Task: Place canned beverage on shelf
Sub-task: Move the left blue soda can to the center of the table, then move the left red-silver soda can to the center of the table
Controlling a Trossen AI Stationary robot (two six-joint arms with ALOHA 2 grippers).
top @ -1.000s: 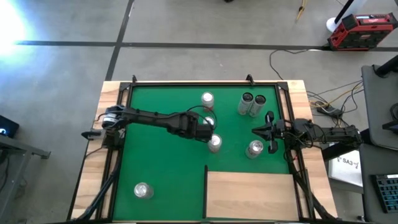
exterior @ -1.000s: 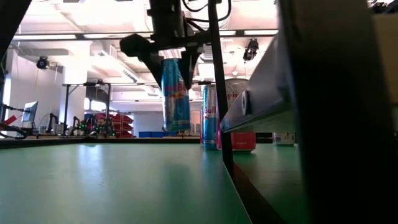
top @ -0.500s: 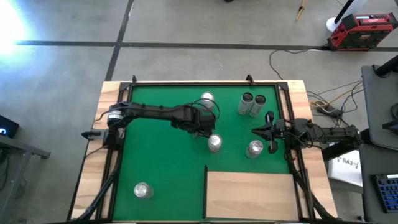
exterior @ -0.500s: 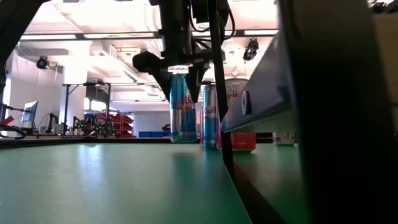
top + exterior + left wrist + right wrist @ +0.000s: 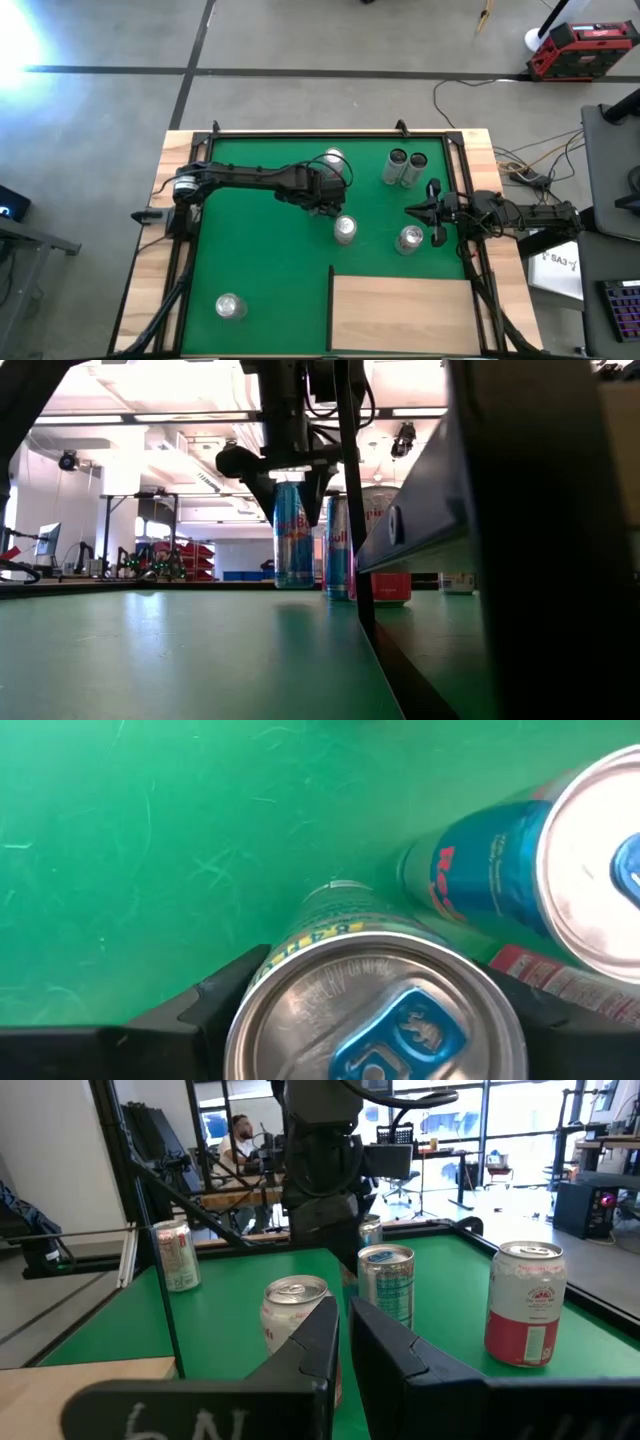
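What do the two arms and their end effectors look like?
Both arms are dark, slim and jointed. The left arm has a silvery round joint at its base and black cables looped near the wrist. The right end effector has two flat black fingers; white scrawl marks its body.

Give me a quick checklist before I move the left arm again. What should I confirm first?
1. Left gripper positioned at the top of the blue can: ok.
2. Blue can upright, base slightly above the green mat: ok.
3. Firm hold on the blue can: cannot tell.
4. Room around it: not ok, a neighbouring can stands close beside it.
5. Shelf has no can on it and is ready to receive one: ok.
6. Right gripper shut, holding nothing, waiting at the mat's right side: ok.
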